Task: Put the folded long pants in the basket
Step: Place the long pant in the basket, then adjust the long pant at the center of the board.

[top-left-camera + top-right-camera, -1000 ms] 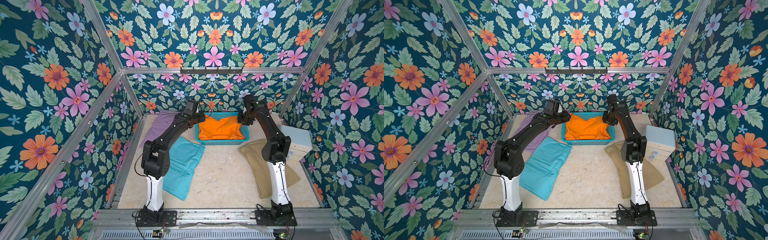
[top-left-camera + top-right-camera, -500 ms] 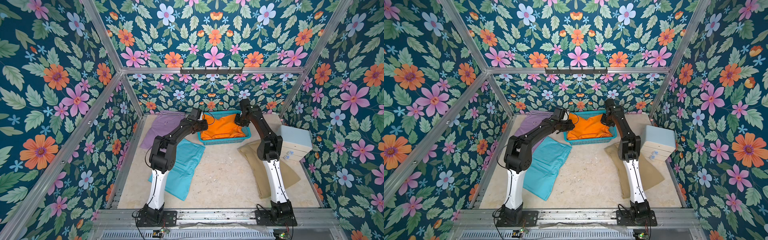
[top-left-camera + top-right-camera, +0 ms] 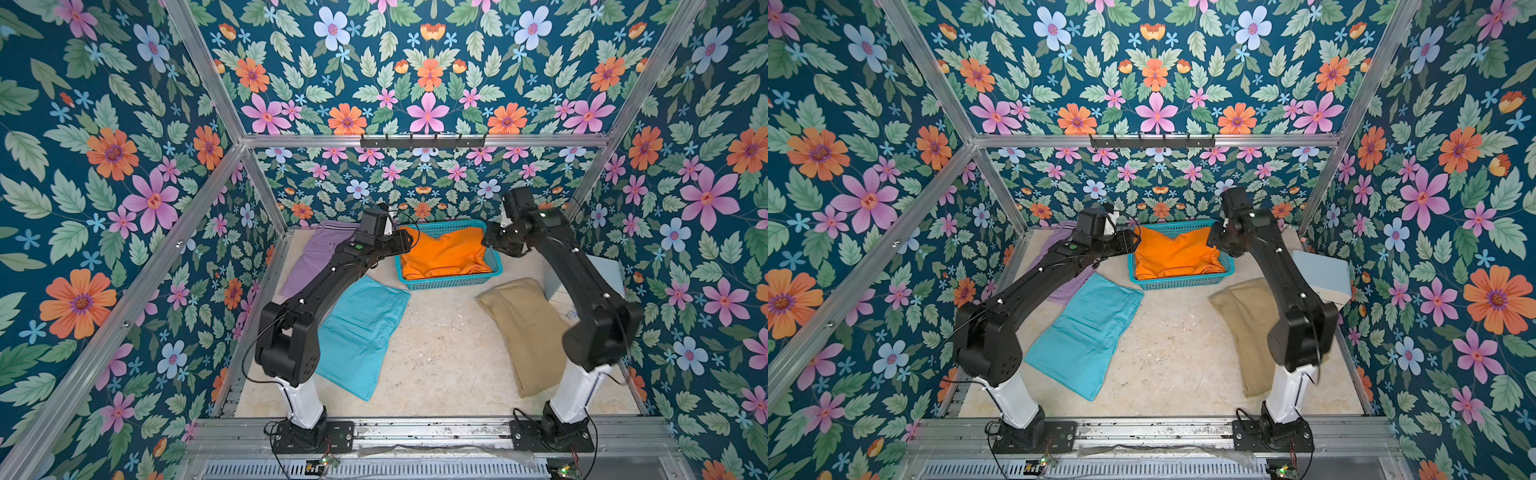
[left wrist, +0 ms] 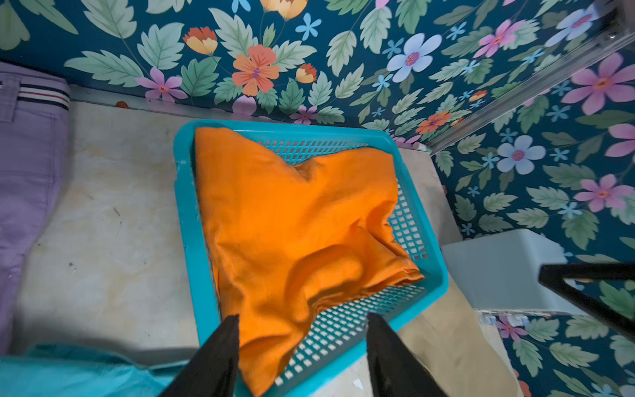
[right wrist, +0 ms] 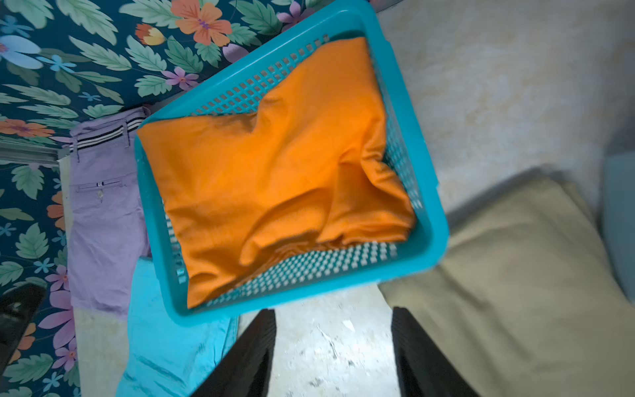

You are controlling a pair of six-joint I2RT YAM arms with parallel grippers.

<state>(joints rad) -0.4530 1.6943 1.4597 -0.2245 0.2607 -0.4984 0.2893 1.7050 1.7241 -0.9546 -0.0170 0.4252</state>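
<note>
Orange pants lie in the basket in both top views. They are rumpled, with their long axis along the basket's length, side to side across the table, and a dip in the far edge. The basket sits against the far wall, long side parallel to it.

Three pairs lie outside it on the table. The lilac pants are at the far left, long axis running near to far on a slight slant, partly under my left arm. The turquoise pants slant from the near left up toward the basket's near left corner and end just beside it. The khaki pants slant from near the basket's near right corner toward the front right, partly hidden by my right arm. A pale-blue drawer box stands at the table's right edge. From up here I cannot read either set of jaws.

On the left wrist view, my left tool stands open. Its fingers are wide apart over the basket corner where the orange cloth bunches at the rim, and nothing is pinched. The lilac pair's waistband points at the wall.

On the right wrist view, slightly blurred, my right tool is open too. Its fingers frame bare table just outside the basket's long wall, between the turquoise and khaki pairs.
</note>
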